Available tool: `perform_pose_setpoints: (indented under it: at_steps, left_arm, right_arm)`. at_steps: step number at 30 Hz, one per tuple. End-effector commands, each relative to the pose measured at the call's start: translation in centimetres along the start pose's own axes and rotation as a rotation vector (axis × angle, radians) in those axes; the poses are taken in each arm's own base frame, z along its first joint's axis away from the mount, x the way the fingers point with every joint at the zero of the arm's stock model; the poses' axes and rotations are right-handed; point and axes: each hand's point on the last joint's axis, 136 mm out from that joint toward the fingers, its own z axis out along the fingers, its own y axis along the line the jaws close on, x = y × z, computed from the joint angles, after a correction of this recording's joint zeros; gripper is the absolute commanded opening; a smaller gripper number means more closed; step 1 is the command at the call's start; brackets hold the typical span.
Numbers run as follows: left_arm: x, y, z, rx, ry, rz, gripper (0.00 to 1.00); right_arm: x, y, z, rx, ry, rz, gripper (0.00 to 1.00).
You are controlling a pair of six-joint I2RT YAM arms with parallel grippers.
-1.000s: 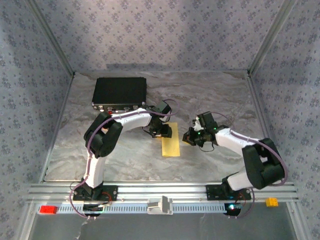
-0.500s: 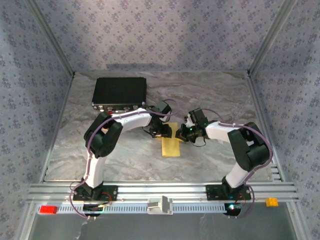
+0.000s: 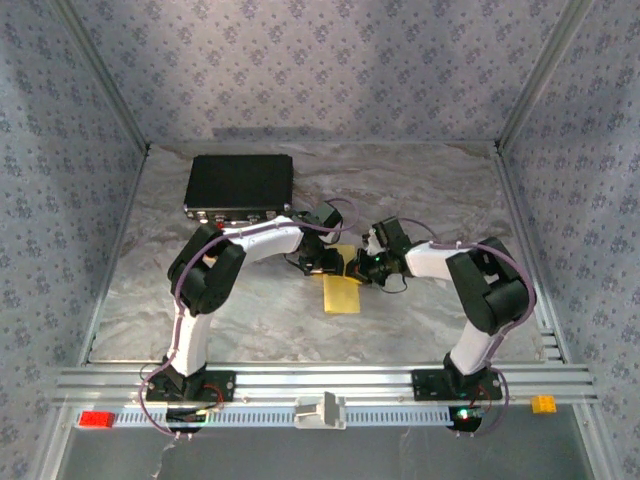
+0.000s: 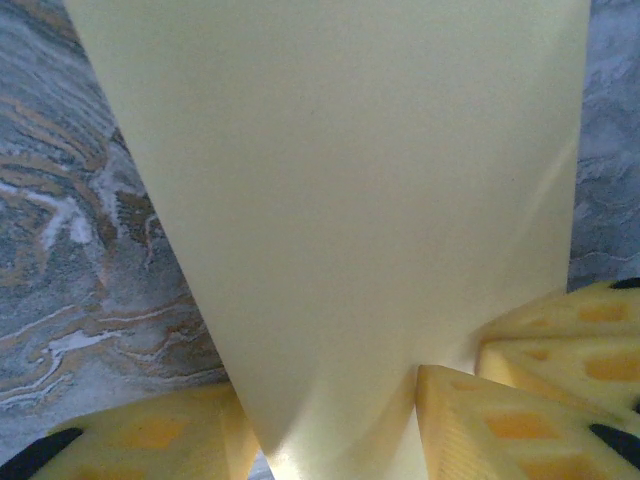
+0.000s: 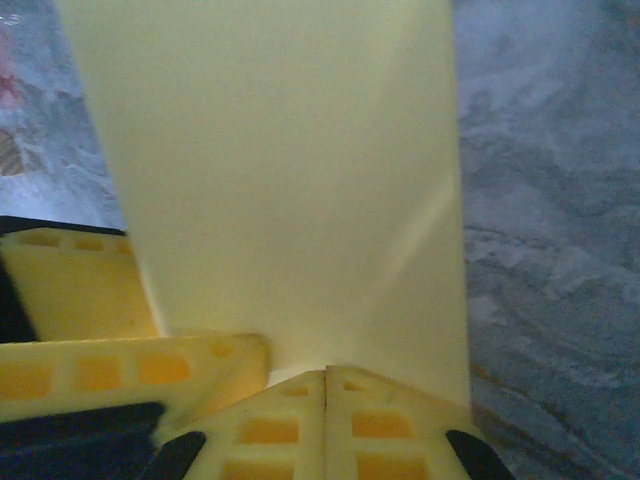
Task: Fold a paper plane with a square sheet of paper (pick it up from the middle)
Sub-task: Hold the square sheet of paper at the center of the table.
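The square sheet of paper (image 3: 341, 292) lies folded into a narrow pale-yellow strip at the middle of the table. My left gripper (image 3: 325, 263) sits at the middle of its left edge. In the left wrist view the paper (image 4: 340, 200) runs down between the left gripper (image 4: 325, 400)'s yellow pads, which stand apart; one pad (image 4: 150, 440) is partly behind the paper's edge, the other (image 4: 490, 420) rests on it. My right gripper (image 3: 368, 265) is at the strip's right edge, close to the left one. Its pads (image 5: 390, 420) are pressed together, tips (image 5: 325, 372) at the paper (image 5: 290, 180).
A black rectangular case (image 3: 240, 185) stands at the back left. On the front rail are a small red brick (image 3: 97, 419), a white clip (image 3: 320, 411) and a small tan block (image 3: 543, 404). Marbled table (image 3: 440, 200) stretches to the right and back.
My right arm has swung left, bringing its gripper from open table up to the paper's right edge beside the left gripper. The left arm and the paper have stayed put.
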Motion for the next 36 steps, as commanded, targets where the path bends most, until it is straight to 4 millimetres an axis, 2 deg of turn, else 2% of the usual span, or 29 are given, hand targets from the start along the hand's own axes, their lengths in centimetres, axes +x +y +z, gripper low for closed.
perform_pose_setpoints:
  at_steps: [1,4,8,11,16,19,21,27,30,33,36]
  left_arm:
    - [1.8,4.6,5.5,-0.154,0.06,-0.009,0.48]
    - [1.8,4.5,5.4,-0.15,0.057,-0.01,0.48]
    - [1.1,3.5,4.2,-0.124,0.023,-0.018,0.48]
    - [-0.2,1.8,1.1,-0.078,-0.057,-0.025,0.51]
    - [-2.5,-1.4,-6.5,0.062,-0.251,-0.039,0.6]
    - [-2.7,-2.4,-8.9,0.174,-0.308,-0.061,0.59]
    - [-2.4,-3.0,-9.1,0.261,-0.305,-0.075,0.52]
    - [-1.4,-4.7,-7.3,0.431,-0.235,-0.092,0.23]
    - [-1.3,-5.3,-6.6,0.479,-0.212,-0.094,0.11]
    - [-1.3,-5.2,-5.9,0.484,-0.197,-0.105,0.03]
    - [-1.0,-5.0,-5.1,0.484,-0.178,-0.112,0.0]
  right_arm:
    - [1.2,-2.3,0.6,0.072,0.033,0.008,0.0]
    - [2.3,-4.8,0.6,0.153,0.042,0.015,0.0]
    - [3.0,-6.2,0.3,0.198,0.05,0.002,0.0]
    - [2.8,-6.3,0.1,0.201,0.051,-0.019,0.0]
    - [2.2,-5.9,-0.2,0.18,0.064,-0.036,0.0]
    - [2.0,-5.7,-0.2,0.168,0.067,-0.037,0.0]
    - [2.0,-5.8,-0.2,0.171,0.067,-0.032,0.0]
    - [2.1,-5.9,-0.2,0.172,0.067,-0.026,0.0]
    - [2.0,-5.9,-0.2,0.176,0.063,-0.023,0.0]
    - [2.0,-6.1,-0.3,0.18,0.061,-0.02,0.0]
    - [2.0,-6.1,-0.2,0.179,0.061,-0.017,0.0]
